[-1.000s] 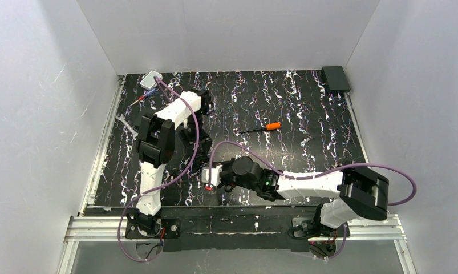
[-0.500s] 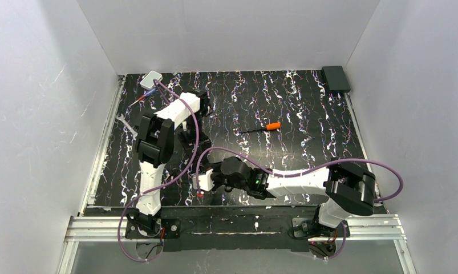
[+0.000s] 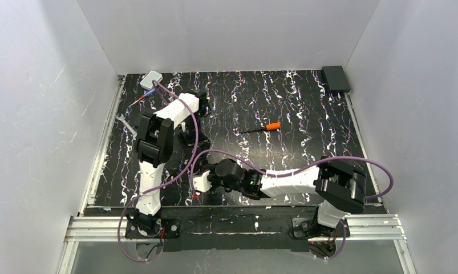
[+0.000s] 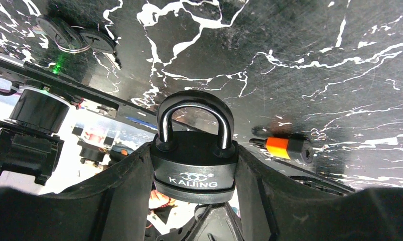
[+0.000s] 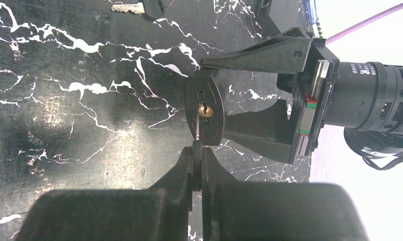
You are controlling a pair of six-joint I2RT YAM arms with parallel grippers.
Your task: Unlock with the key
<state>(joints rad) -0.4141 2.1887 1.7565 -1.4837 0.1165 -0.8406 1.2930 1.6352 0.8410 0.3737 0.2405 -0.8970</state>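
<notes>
Right wrist: right gripper (image 5: 197, 150) pinches key (image 5: 196, 128) — blade beside padlock (image 5: 214, 90) keyhole (image 5: 205, 109).

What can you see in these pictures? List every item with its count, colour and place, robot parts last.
padlock: one, black, clamped in the left gripper, shackle closed
key: one, pale blade, pinched in the right gripper, tip beside the padlock's keyhole
spare keys: at least two, black heads, ringed together on the table
screwdrivers: two, one orange-handled mid-table, one blue and red near the far left corner
wrench: one, silver, table's left edge
small box: one, pale grey, far left corner
flat box: one, black, far right corner
table: one, black with white veining
left arm, right arm: two, white and black, bases at the near edge
grippers: two, black, both gripping
</notes>
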